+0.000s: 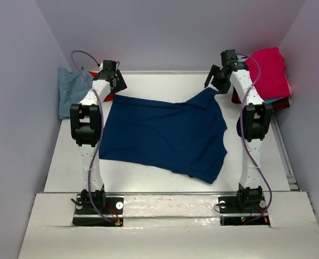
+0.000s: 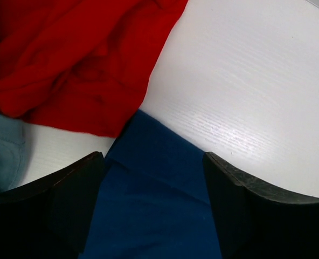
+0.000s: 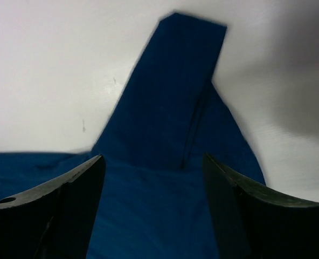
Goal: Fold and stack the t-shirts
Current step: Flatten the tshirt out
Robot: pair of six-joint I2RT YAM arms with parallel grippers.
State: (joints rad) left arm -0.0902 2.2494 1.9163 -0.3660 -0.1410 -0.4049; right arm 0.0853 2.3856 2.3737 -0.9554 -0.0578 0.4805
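Observation:
A navy t-shirt [image 1: 165, 135] lies spread across the middle of the table, no print showing. My left gripper [image 1: 115, 83] hovers open over its far left corner [image 2: 148, 199], with cloth showing between the jaws and not pinched. My right gripper [image 1: 215, 82] stands open over the far right corner, where a sleeve [image 3: 175, 91] sticks out onto the white table. In the left wrist view a red t-shirt [image 2: 78, 59] lies crumpled just beyond the navy corner, and a blue-grey t-shirt [image 2: 3, 151] shows at the left edge.
The blue-grey t-shirt [image 1: 70, 89] is bunched against the left wall at the back. A pile topped by a magenta t-shirt [image 1: 267, 70] sits in the far right corner, with a dark red one [image 1: 281, 102] under it. Grey walls enclose the table [image 1: 148, 172].

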